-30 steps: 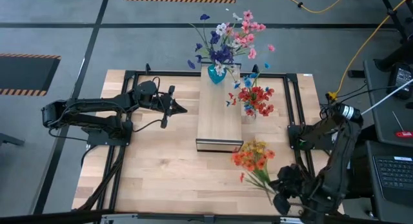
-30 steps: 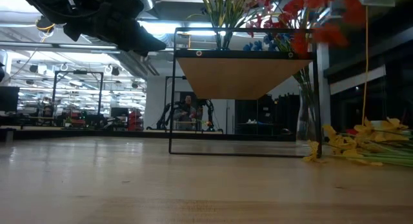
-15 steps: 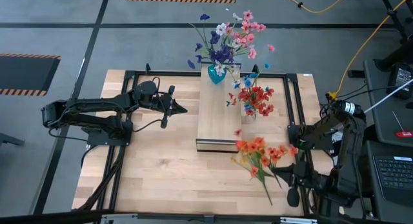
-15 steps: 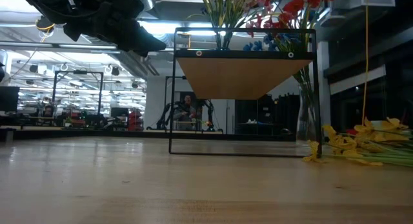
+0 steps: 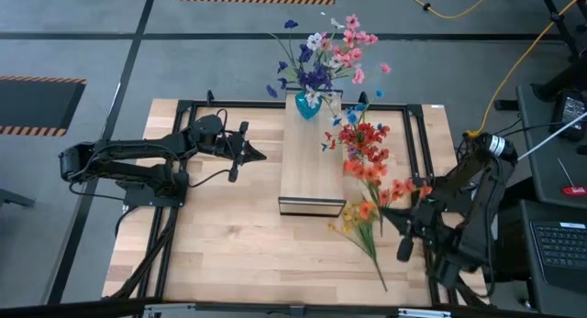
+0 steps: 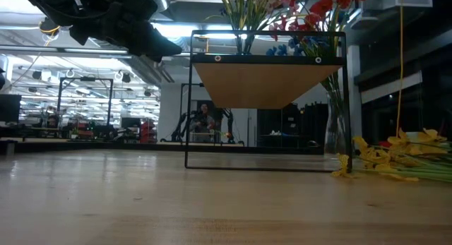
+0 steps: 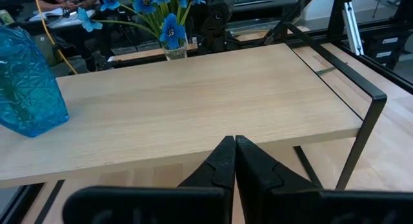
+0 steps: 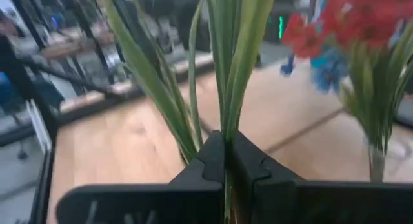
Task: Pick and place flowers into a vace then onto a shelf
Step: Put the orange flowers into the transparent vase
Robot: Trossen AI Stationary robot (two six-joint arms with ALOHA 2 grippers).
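Your right end effector [image 5: 401, 228] is gripping a bunch of orange flowers [image 5: 378, 188] low on the stems, leaving the blooms free above the jaws so the stems can likely go down into the clear vase [image 5: 354, 162] of red flowers beside the shelf [image 5: 310, 167]. The right arm is reaching in from the counter's [image 5: 229, 235] right edge, its wrist tipped so the bunch is leaning toward that vase. A yellow bunch [image 5: 353, 219] is lying on the counter just below. Your left end effector [image 5: 260, 155] is waiting closed and empty, pointing at the shelf's left side, where the blue vase [image 5: 307, 104] is already standing.
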